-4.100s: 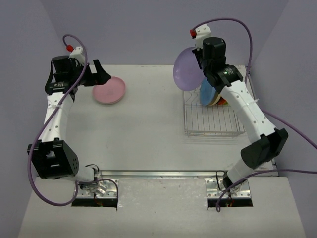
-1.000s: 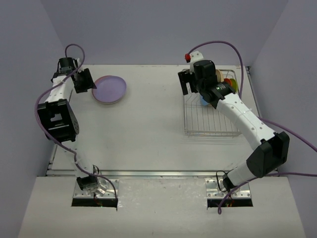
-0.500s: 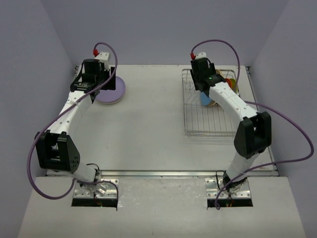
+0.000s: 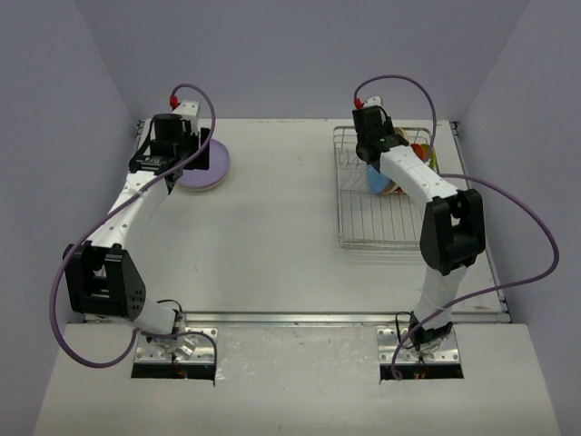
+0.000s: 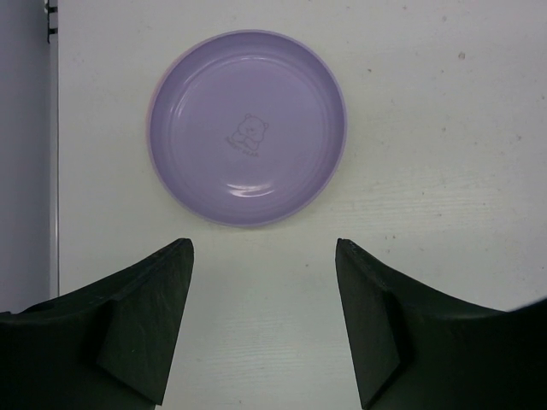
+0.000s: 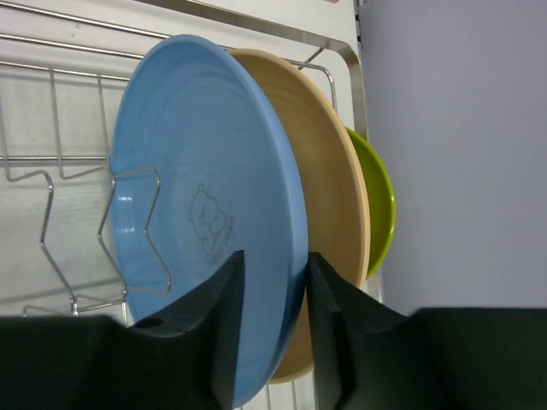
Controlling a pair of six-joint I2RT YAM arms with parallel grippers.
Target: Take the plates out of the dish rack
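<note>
The lavender plate (image 5: 248, 128) lies flat on the table at the far left, on top of the pink plate, whose edge (image 5: 152, 128) just shows. It also shows in the top view (image 4: 207, 167). My left gripper (image 5: 263, 249) hovers above the table just short of it, open and empty. In the dish rack (image 4: 386, 222) the blue plate (image 6: 197, 213), tan plate (image 6: 338, 213) and lime green plate (image 6: 380, 205) stand on edge. My right gripper (image 6: 272, 260) straddles the blue plate's rim, one finger on its face and one behind it, closing on it.
The rack's wire dividers (image 6: 128, 222) cross in front of the blue plate's face. An orange plate (image 4: 418, 150) stands further back in the rack. The table's left edge (image 5: 53, 171) runs close to the lavender plate. The purple wall is right behind the rack.
The lavender plate, earlier held by my right gripper, now lies on the pink plate. The left arm swung over it. The right gripper moved into the rack onto the blue plate.
</note>
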